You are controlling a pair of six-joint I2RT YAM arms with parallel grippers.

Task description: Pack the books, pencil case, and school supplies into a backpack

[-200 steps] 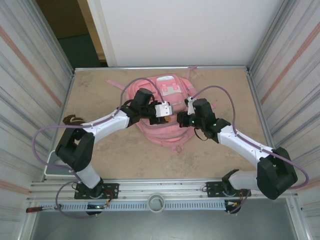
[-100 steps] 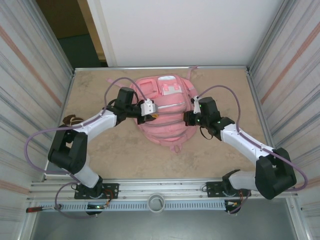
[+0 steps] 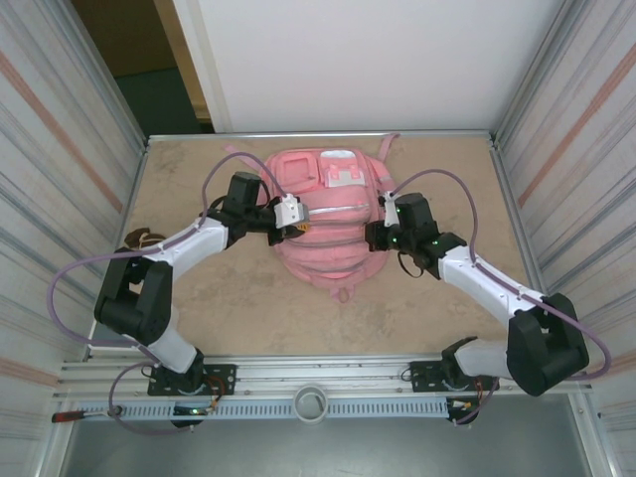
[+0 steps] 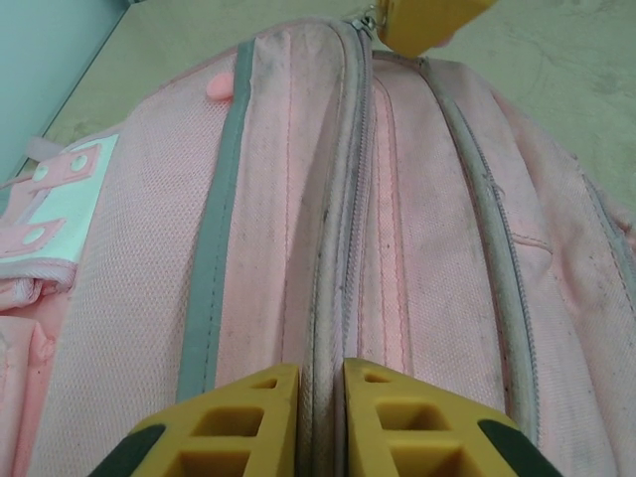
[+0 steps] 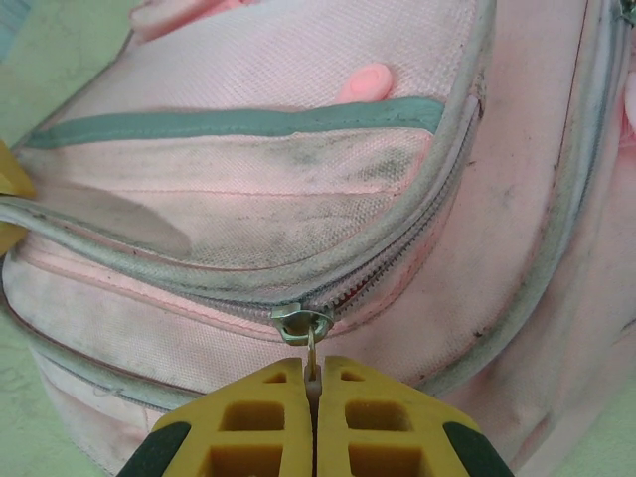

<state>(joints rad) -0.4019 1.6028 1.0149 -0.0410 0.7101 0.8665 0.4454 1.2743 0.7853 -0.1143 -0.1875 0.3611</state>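
Backpack (image 4: 268,248): pink woven cloth, matt, grimy grey along the zip tape. Zip pull (image 5: 303,323) shiny metal; right hand (image 5: 316,388) of yellow matt plastic. Tabletop (image 3: 199,298) mottled beige, matt.

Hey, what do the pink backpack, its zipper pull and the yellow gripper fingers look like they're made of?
The backpack looks like matte woven synthetic fabric: fine weave grain, stitched seams, dark scuffs. The zipper pull looks like metal: silvery glint. The fingers of the right gripper look like hard matte yellow plastic, with moulded hollow cells, perhaps printed.
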